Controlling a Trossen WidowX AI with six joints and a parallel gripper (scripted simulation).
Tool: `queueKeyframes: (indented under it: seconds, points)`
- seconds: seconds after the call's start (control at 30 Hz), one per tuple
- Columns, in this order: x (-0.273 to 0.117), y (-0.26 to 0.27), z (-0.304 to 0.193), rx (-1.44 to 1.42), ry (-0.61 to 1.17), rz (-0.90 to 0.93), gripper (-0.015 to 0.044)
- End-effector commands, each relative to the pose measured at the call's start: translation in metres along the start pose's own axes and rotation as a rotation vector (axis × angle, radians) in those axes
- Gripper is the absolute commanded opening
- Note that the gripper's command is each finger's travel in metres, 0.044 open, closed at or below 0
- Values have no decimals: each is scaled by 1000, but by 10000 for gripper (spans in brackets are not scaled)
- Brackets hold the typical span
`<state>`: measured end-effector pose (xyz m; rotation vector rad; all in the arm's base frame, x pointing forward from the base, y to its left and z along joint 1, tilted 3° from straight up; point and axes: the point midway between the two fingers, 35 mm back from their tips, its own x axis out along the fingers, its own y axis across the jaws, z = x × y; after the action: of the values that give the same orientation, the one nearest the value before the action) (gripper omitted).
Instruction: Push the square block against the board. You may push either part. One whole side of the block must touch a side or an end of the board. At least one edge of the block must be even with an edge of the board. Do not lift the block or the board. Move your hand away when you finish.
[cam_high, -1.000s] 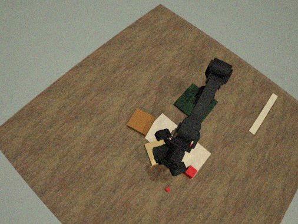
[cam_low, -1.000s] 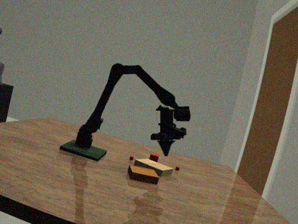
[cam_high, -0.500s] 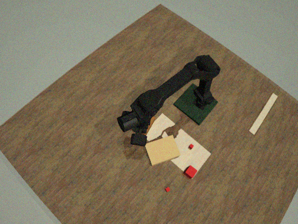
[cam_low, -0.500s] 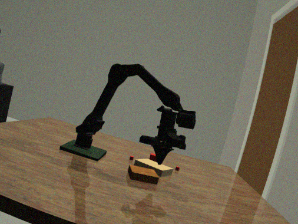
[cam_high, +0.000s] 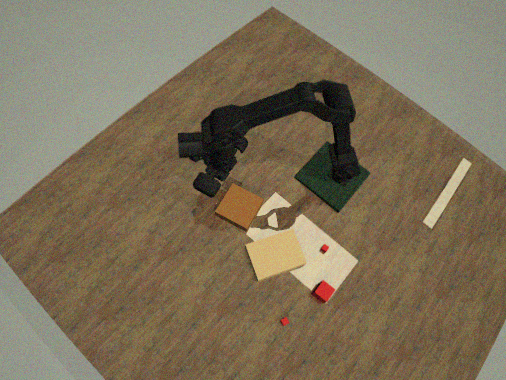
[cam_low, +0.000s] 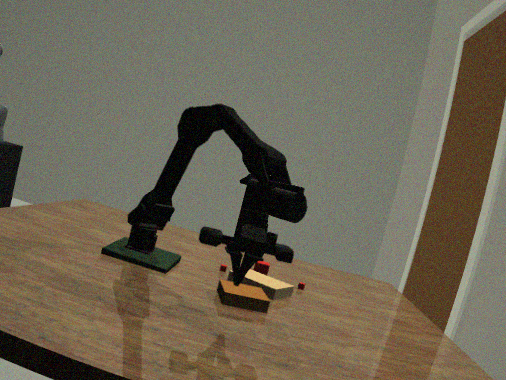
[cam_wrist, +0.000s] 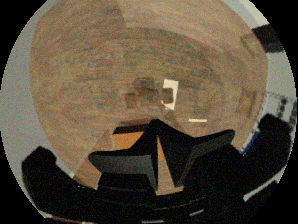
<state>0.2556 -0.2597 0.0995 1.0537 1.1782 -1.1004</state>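
The square orange-brown block (cam_high: 239, 206) (cam_low: 245, 291) (cam_wrist: 126, 141) lies flat on the table. The pale yellow rectangular board (cam_high: 276, 254) (cam_low: 270, 283) also lies flat, turned at a different angle. A gap separates the block's nearest corner from the board in the top view. My gripper (cam_low: 237, 283) (cam_wrist: 155, 122) is shut and empty. It points down, with its tips overlapping the block's rear edge in the exterior view; contact is not clear. In the top view the hand is just up-left of the block and its tips are hidden. The fingers cover part of the block in the wrist view.
A white sheet (cam_high: 337, 265) lies partly under the board. A red cube (cam_high: 324, 291) (cam_low: 261, 267) is at its lower corner, and a small red cube (cam_high: 324, 248) is on it. Another small red cube (cam_high: 284, 321) (cam_low: 301, 286) lies beyond the board. A pale strip (cam_high: 447, 193) lies far right.
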Motion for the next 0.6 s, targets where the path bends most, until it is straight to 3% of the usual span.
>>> queueKeyframes:
  seconds: [0.0, 0.57]
  points:
    - [37, 2, -4, -11, 19, -3, 0]
    - [48, 3, -17, -10, 20, -3, 0]
